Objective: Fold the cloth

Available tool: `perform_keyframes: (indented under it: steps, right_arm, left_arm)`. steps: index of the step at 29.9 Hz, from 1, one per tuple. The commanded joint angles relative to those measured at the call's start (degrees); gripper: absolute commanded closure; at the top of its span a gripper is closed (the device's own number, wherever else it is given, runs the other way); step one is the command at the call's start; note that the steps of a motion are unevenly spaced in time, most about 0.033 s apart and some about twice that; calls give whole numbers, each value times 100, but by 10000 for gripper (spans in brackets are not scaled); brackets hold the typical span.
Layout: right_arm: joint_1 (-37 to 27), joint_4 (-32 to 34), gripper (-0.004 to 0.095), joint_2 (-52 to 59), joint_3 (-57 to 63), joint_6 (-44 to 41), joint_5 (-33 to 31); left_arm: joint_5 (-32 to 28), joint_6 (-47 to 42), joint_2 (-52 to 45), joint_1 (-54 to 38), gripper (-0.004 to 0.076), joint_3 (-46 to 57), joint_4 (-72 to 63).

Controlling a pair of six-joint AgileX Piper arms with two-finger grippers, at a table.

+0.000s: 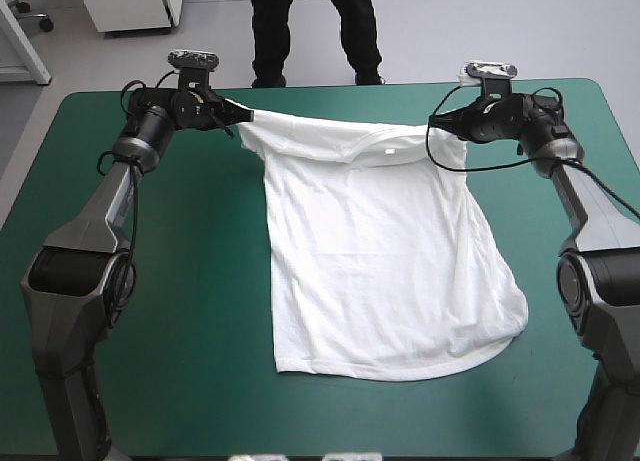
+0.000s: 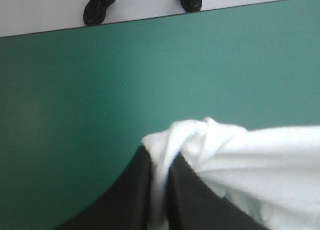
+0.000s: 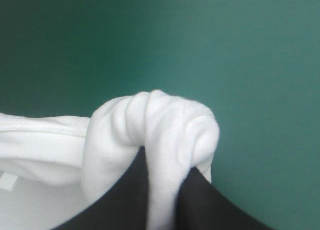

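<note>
At the left, the left gripper point(image 1: 238, 122) hangs over the far part of the teal-green table point(image 1: 190, 281), near its far edge; its black fingers point(image 2: 134, 192) are all but pressed together, pinching a bunched shoulder corner of the white T-shirt point(image 1: 385, 271); in the left wrist view a strip of cloth runs down between them and the bunch bulges just past their tips, with bare table beyond it up to the far edge. From that grip the top of the T-shirt stretches across toward the right, lifted off the table and sagging a little in the middle at the neck opening; below this line the body slopes down toward the near edge and lies flat on the table, its bottom hem spread well short of the near edge, the lower right corner flaring wider than the lower left. At the right, the right gripper point(image 1: 441, 121) holds the other shoulder, about level with the left one along the far edge; its fingers point(image 3: 215, 205) are likewise nearly closed on a rolled wad of white cloth, which curls over their tips.
</note>
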State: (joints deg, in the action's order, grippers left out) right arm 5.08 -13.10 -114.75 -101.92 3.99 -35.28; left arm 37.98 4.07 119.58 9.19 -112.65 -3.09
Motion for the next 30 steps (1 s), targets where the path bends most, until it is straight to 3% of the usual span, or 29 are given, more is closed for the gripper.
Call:
perform_keyframes:
  steps: [1, 5, 7, 8, 18, 21, 26, 30]
  right_arm:
    - [-44, 12, 688, 285, -350, 12, 232]
    - [-44, -3, 366, 285, -549, -38, -86]
    - [-44, 8, 346, 309, -801, -146, -582]
    - [-44, 53, 351, 348, -879, -146, -754]
    - [-44, 459, 420, 1439, -965, -155, -2397]
    - [-44, 495, 422, 1867, -738, -167, -2790]
    - [-44, 561, 422, 2811, 281, -167, -3053]
    - [-44, 575, 422, 3694, 1297, -167, -3032]
  left_arm:
    - [-265, 51, -314, -16, 487, -227, -140]
    - [-141, 194, -382, -16, 143, -298, -596]
    - [168, 522, -512, -16, 32, -408, -640]
    - [309, 579, -605, -16, 16, -463, -640]
    - [1315, 624, -1996, -356, 117, -474, -1072]
    - [1342, 835, -2451, -356, 170, -264, -1094]
    - [1641, 878, -3352, -309, 258, 486, -1122]
    - [1722, 921, -4196, 86, 281, 1461, -908]
